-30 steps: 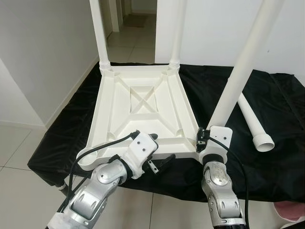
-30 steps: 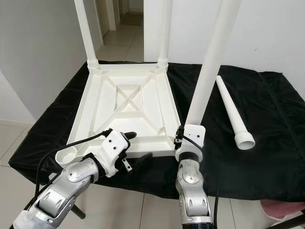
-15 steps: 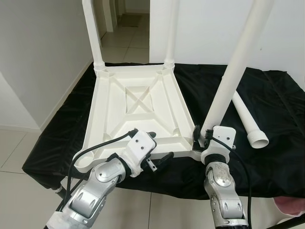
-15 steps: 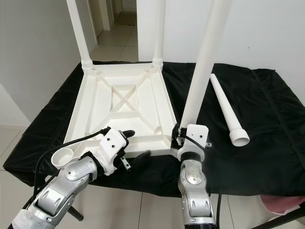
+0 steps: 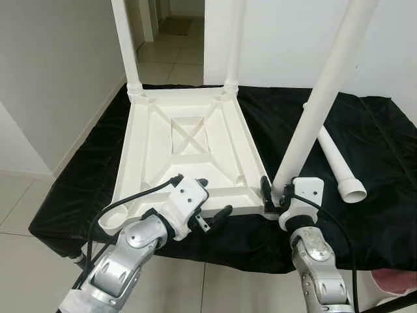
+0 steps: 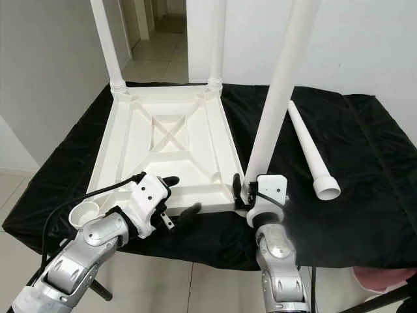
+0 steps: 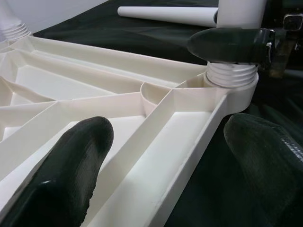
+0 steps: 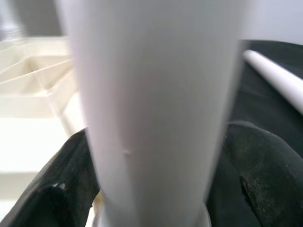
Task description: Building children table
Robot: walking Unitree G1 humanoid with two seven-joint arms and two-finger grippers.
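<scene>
The white tabletop [image 5: 189, 153] lies upside down on the black cloth [image 5: 365, 195], two far legs already in. The right gripper [image 5: 273, 192] clamps the third leg [image 5: 313, 124] low at the near right socket, likely seating it. The left gripper [image 5: 212, 205] straddles the near rim, fingers spread, seemingly bracing it. A spare leg [image 5: 339, 166] lies to the right

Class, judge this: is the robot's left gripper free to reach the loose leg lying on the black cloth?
Probably not: the left gripper straddles the tabletop rim, and the upright leg with the right gripper stands before the loose leg.
</scene>
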